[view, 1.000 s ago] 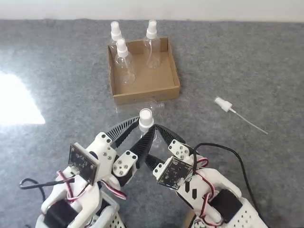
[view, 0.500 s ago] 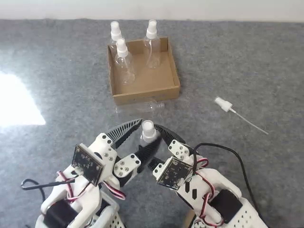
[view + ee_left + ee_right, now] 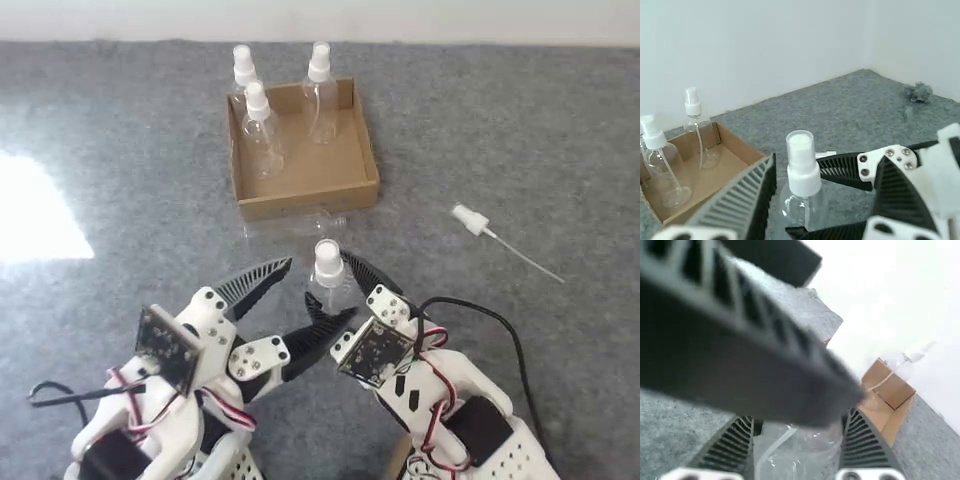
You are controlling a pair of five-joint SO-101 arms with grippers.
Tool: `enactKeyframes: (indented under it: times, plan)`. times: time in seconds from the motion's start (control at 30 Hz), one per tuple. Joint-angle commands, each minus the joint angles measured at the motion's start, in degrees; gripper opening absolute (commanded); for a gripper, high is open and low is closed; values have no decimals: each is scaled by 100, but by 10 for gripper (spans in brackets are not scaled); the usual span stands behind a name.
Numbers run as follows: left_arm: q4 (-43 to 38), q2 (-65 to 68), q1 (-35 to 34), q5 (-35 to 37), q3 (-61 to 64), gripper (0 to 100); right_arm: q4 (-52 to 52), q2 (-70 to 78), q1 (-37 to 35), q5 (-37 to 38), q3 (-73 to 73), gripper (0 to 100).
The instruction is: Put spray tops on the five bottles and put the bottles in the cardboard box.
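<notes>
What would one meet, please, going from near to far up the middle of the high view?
The bottle in the right tool → lying bottle → box → standing bottles.

Capped bottle (image 3: 327, 270) upright before cardboard box (image 3: 310, 197); loose spray top (image 3: 468, 219) on table (image 3: 520, 120), right of box.

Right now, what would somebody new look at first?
Probably the clear, spray-topped bottle, held upright in the right gripper close to the arms. Farther off, the cardboard box holds capped bottles, and one loose spray top lies apart on the grey surface.
</notes>
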Motion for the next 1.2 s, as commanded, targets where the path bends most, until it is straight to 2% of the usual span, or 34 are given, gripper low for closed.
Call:
enactKeyframes:
  times: [0.0, 0.27, 0.37, 0.53, 0.73, 0.97, 1.17]
  plan:
    - [-35, -79, -484, 79, -338, 294, 66, -92, 92, 26, -378, 57]
    - [-853, -79, -2066, 404, -295, 294, 13, -101, 277, 26, -141, 58]
    - [-1073, -79, -2532, 387, -295, 294, 22, -101, 268, -237, -141, 58]
    - [-897, -79, -3560, 378, -84, 294, 66, -84, 268, -369, -141, 55]
    - [-818, -79, -4545, 396, 963, 294, 66, -66, 268, -413, -141, 55]
    - [-818, -79, -4897, 404, 1824, 294, 101, -57, 312, -545, -343, 55]
    - [-862, -79, -5090, 387, 2079, 294, 277, -48, 778, -782, -879, 54]
